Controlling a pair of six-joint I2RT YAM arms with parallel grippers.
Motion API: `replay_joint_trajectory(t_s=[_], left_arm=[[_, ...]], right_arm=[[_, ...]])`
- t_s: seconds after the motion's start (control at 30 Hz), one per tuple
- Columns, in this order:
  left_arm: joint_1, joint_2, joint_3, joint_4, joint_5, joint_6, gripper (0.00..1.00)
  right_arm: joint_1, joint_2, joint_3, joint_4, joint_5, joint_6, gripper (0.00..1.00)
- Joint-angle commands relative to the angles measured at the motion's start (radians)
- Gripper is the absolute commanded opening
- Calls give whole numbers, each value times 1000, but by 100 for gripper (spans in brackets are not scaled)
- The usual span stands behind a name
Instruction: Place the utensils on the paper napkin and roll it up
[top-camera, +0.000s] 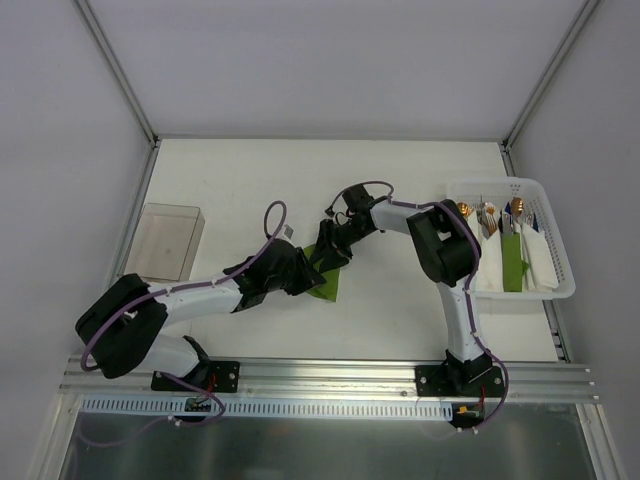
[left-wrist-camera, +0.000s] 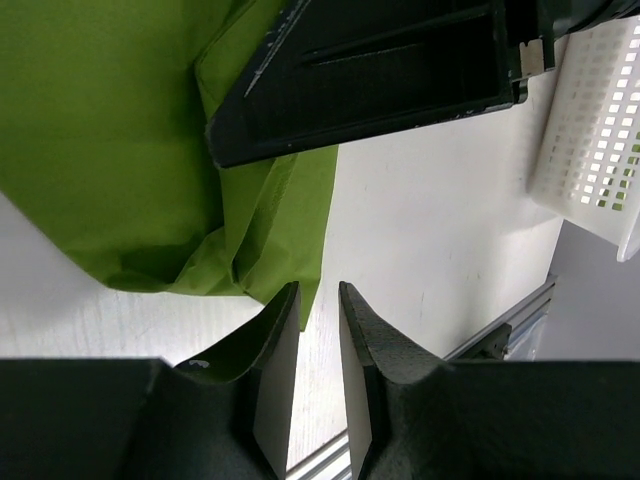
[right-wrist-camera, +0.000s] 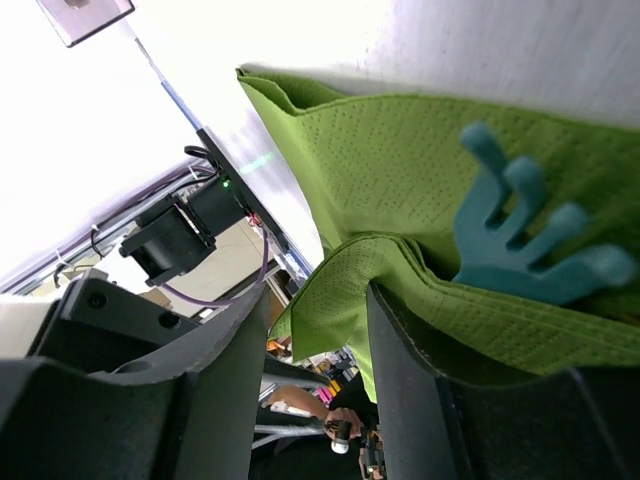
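You see both arms meeting mid-table (top-camera: 400, 190) over the paper napkin (top-camera: 328, 288), olive-green and rumpled; the left gripper (left-wrist-camera: 320, 290) has its jaws a narrow slit apart, bare table showing between them and the napkin's corner just at their tips; the right gripper (right-wrist-camera: 318, 300) has its jaws parted around a raised fold of napkin; a blurred bluish fork head (right-wrist-camera: 520, 235) with 4 prongs pokes from that fold; other utensils (top-camera: 490, 215) sit in the white basket (top-camera: 560, 290) at the table's right edge, well apart.
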Motion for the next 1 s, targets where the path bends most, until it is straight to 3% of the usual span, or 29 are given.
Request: replay_joint_trajectory(t_s=[0.0, 0.4, 0.67, 0.97], left_arm=[[-15, 39, 60, 46, 2, 29, 22], [-18, 154, 117, 34, -13, 8, 18], [-1, 119, 82, -32, -122, -26, 16], [31, 180, 53, -31, -85, -90, 12]], right_arm=[[-5, 18, 17, 18, -5, 35, 47], [-9, 34, 6, 33, -7, 59, 47], [-8, 26, -1, 35, -13, 47, 47], [-9, -3, 0, 48, -34, 30, 47]])
